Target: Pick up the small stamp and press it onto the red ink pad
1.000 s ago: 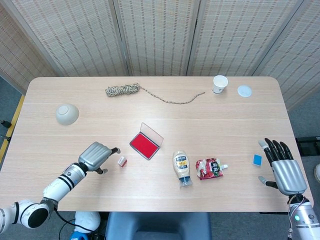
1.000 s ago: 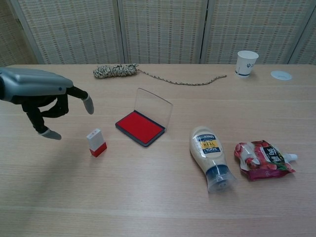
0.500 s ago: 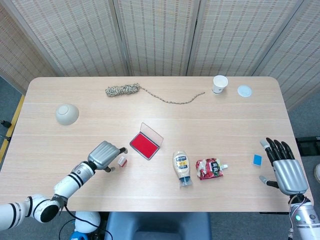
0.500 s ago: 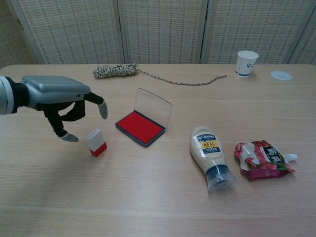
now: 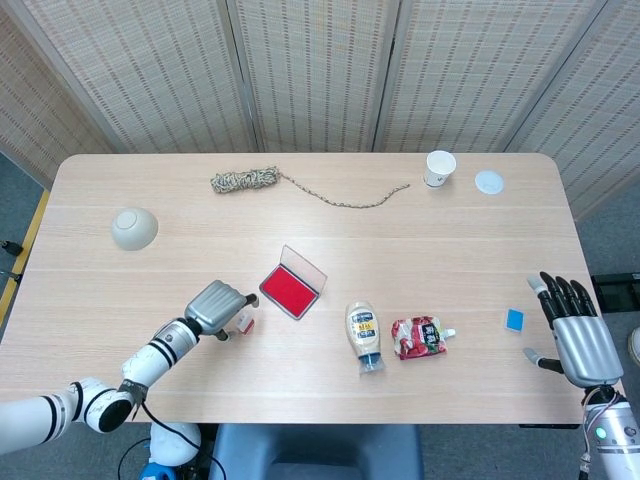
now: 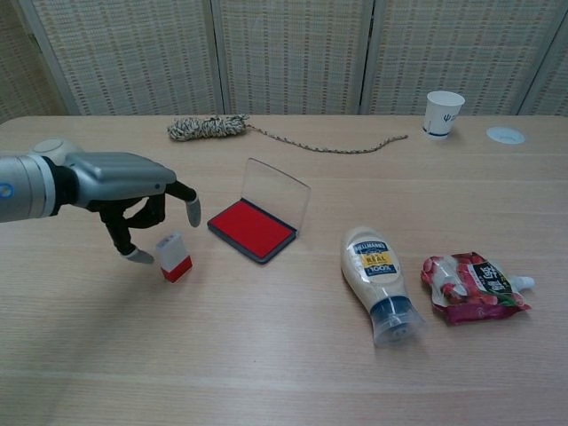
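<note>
Your left hand (image 6: pixel 133 191) hovers unclenched, fingers straddling the small stamp (image 6: pixel 174 256), no grip seen. Stamp stands upright on table (image 6: pixel 284 373); red ink pad (image 6: pixel 252 228), lid up, at approx. 2 o'clock. Right hand (image 5: pixel 577 338) spread, holding nothing.

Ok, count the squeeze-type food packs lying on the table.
2: a mayonnaise bottle lying right of the red ink pad, and a red pouch just right of that bottle.

At lower left, the left robot hand (image 5: pixel 218 305) has a grey metal shell, black fingers (image 6: pixel 187 201) with pale grey tips, and a white forearm ringed in black. At lower right, the right robot hand (image 5: pixel 577 335) matches it: grey back, black fingers.
</note>
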